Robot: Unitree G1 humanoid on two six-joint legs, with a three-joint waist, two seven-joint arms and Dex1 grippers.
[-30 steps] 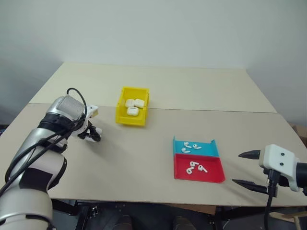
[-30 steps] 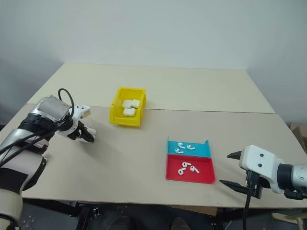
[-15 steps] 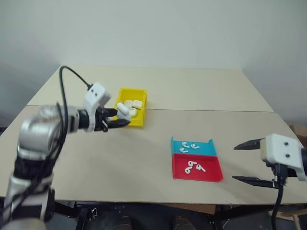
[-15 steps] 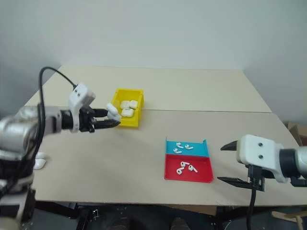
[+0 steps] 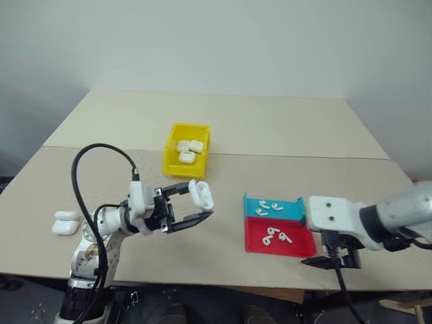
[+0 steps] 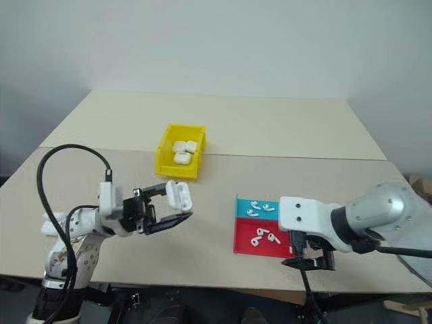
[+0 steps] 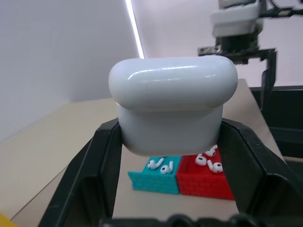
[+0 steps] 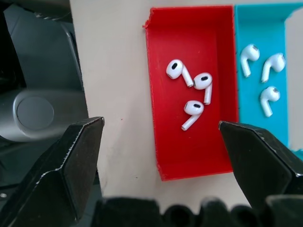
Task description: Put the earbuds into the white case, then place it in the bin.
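My left gripper (image 5: 198, 203) is shut on a white case (image 5: 201, 194) with its lid open, held above the table's front middle and pointing toward the trays. In the left wrist view the white case (image 7: 173, 104) sits between both black fingers. Three earbuds (image 8: 191, 94) lie in the red tray (image 5: 297, 246) and three more earbuds (image 8: 262, 78) in the blue tray (image 5: 290, 214). My right gripper (image 8: 161, 127) stands open, tilted down just over the red tray's near right side. The yellow bin (image 5: 182, 169) stands farther back with three white cases (image 5: 187, 150) inside.
Two more white cases (image 5: 66, 223) lie on the table at the front left. A seam (image 5: 304, 156) runs across the table under the bin and behind the trays. My left arm's black cable (image 5: 101, 148) loops up over the table.
My left gripper has swung from beside the bin toward the front middle, carrying the white case and turning to face the trays. My right gripper has moved left and tipped down over the red tray.
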